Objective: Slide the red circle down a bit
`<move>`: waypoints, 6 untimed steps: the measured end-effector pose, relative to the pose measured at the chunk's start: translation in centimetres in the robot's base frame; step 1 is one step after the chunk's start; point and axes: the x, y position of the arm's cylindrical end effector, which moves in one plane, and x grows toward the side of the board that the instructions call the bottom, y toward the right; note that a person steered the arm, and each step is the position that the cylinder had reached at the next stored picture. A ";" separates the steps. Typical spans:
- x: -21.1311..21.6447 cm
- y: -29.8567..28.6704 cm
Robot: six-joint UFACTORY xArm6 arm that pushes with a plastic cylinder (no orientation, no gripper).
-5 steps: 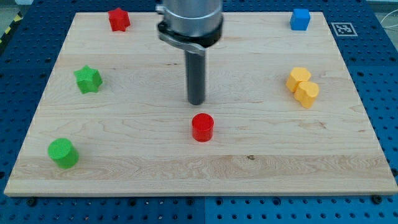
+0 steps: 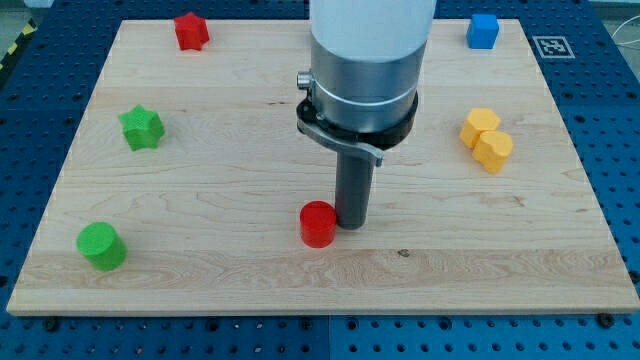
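Note:
The red circle (image 2: pixel 318 224) is a small red cylinder on the wooden board (image 2: pixel 220 270), low in the middle of the view. My tip (image 2: pixel 351 222) stands right beside it on its right side, touching or nearly touching its upper right edge. The rod and the arm's grey body above it hide the board behind them.
A red star-like block (image 2: pixel 191 31) sits at the top left. A green star (image 2: pixel 142 128) is at the left and a green circle (image 2: pixel 102 246) at the bottom left. A blue cube (image 2: pixel 483 31) is at the top right. Two yellow blocks (image 2: pixel 486 139) touch at the right.
My tip has moved toward the camera and a little right, from behind the red circle to its right side. The red circle has shifted slightly down and left.

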 end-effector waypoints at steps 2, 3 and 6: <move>-4.3 0.0; -4.3 -0.2; -0.4 -1.1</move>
